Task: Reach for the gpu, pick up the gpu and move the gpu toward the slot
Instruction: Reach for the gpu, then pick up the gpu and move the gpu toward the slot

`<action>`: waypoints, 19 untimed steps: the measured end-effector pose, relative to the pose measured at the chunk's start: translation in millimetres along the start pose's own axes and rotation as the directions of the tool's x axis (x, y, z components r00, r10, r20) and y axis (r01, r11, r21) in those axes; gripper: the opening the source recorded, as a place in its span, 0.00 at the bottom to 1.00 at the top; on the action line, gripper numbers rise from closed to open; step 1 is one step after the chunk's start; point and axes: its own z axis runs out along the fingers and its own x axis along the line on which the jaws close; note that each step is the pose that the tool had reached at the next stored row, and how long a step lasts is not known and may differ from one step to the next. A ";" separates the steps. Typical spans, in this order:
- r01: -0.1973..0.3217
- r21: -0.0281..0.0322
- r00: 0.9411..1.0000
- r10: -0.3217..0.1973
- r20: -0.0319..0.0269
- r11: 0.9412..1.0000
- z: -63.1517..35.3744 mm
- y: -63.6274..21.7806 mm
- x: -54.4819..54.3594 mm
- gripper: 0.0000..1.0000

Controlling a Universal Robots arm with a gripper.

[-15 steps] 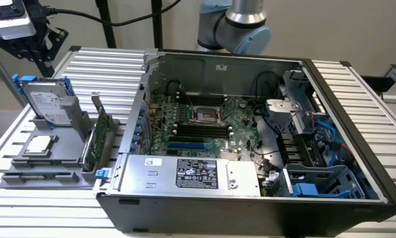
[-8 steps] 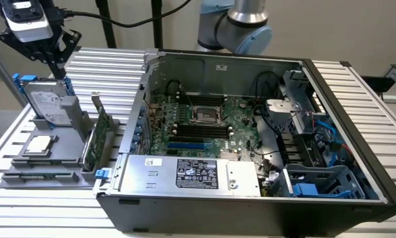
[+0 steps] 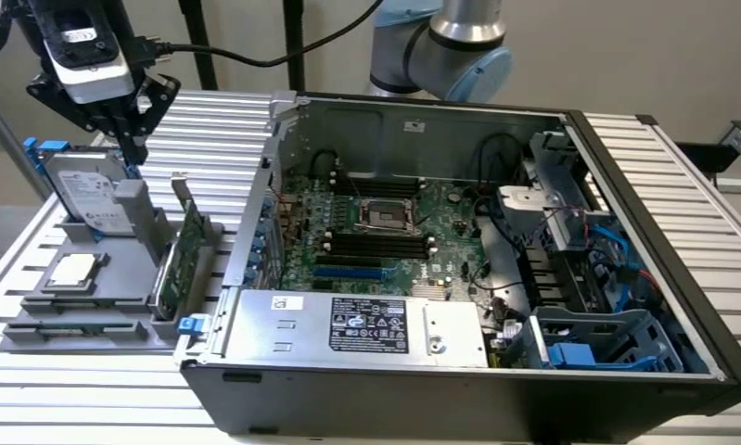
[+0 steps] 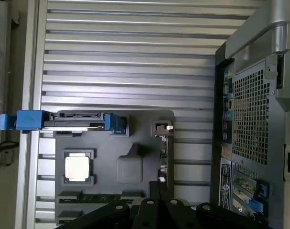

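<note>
Now, exterior view: the gripper [image 3: 132, 146] hovers above the drive [image 3: 92, 190], open or closed I cannot tell; the gpu [image 3: 192, 248] stands on edge in the holder [image 3: 98, 324]. Wrist view: gpu [image 4: 168, 157] edge-on, probably light, stiff, fragile; pinch its top edge.

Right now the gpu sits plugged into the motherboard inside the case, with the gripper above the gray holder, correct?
No. The gpu stands on edge in the gray holder outside the case, as the exterior view shows; the gripper is above that holder.
</note>
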 end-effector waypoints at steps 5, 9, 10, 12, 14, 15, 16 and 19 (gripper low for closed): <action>0.000 0.000 1.000 0.000 0.003 1.000 7.6 -14.9 -5.7 0.11; 0.000 0.000 1.000 0.000 0.004 1.000 8.8 -18.1 -6.9 0.11; 0.000 0.000 1.000 0.000 0.004 1.000 8.8 -18.1 -6.8 0.11; 0.000 0.000 1.000 0.000 0.004 1.000 8.8 -18.1 -6.9 0.11; 0.000 0.000 1.000 0.000 0.004 1.000 8.8 -18.1 -6.9 0.11; 0.000 0.000 1.000 0.000 0.004 1.000 8.8 -18.1 -6.9 0.11; 0.000 0.000 1.000 0.000 0.004 1.000 8.8 -18.1 -6.9 0.11; 0.000 0.000 1.000 0.000 0.004 1.000 8.8 -18.1 -6.9 0.11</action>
